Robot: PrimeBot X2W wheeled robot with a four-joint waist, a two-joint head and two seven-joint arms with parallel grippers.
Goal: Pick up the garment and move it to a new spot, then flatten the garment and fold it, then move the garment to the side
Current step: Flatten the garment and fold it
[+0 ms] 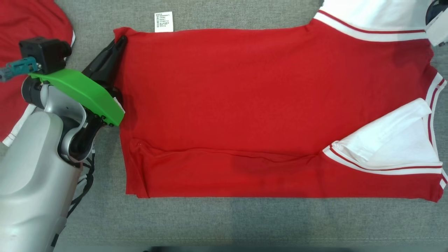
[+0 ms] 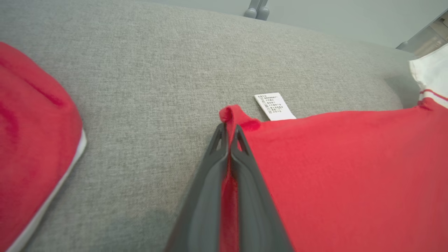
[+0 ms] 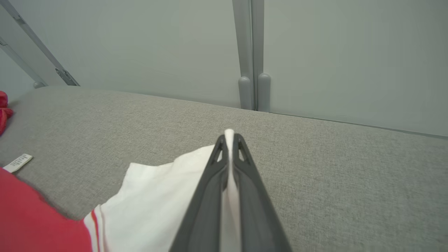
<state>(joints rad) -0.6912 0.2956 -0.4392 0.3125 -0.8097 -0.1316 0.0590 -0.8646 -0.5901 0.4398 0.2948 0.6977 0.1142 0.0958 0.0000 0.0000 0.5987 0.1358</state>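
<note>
Closest, the left gripper (image 2: 229,130) is clamped on a hem corner of the red T-shirt (image 1: 266,105). The right gripper (image 3: 230,137) is clamped on its white sleeve (image 3: 157,196), and the shirt lies part-folded on the grey fabric surface (image 1: 245,224). Either shallow pinch could slip when pulled, and another red garment (image 1: 35,17) beside the left arm might snag.

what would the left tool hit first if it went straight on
The pinched corner of the red garment pokes past the left tool; beyond that, likely bare grey cushion, the white label just off-line.
</note>
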